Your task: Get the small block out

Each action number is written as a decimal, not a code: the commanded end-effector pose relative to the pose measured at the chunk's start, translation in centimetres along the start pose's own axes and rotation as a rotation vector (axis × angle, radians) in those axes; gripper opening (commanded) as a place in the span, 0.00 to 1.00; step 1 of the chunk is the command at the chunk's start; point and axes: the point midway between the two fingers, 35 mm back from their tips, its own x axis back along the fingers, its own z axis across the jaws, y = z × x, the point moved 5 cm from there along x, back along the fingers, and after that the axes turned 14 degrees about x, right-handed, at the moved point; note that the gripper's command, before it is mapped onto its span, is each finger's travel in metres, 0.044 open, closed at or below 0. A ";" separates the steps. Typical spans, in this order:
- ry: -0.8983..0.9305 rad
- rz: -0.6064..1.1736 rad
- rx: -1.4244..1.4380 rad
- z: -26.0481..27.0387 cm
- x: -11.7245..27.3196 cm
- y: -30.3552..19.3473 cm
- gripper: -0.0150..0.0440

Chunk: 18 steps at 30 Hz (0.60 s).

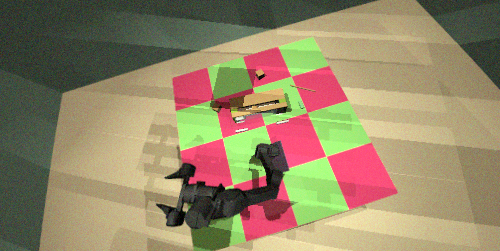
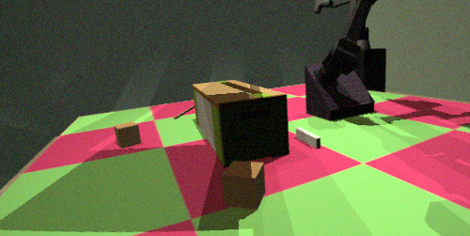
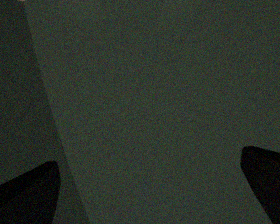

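One gripper point(image 1: 170, 194), lower left of frame, spread wide, holding nothing. Risk ahead: nudging the box point(image 1: 260, 104) or sending the block into the closed pocket.

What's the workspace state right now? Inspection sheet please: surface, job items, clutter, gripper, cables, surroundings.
Surface: tan table with a pink-and-green checkered mat on it.
Job's things: box upright near mid-mat; one small brown block on the mat at the box's near corner, outside it. Shelf interior not visible.
Clutter: second small brown block apart from the box; thin stick beyond it; short white bar on the mat.
Grippers: gripper open, empty, raised far from the box.
Cables: nothing seen.
Surroundings: dark grey-green walls only.
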 end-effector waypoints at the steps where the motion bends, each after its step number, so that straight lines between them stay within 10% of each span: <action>1: 0.003 -0.003 -0.001 0.0 -0.1 0.1 0.93; 18: 0.471 -0.391 -0.267 10.8 -11.2 12.3 0.93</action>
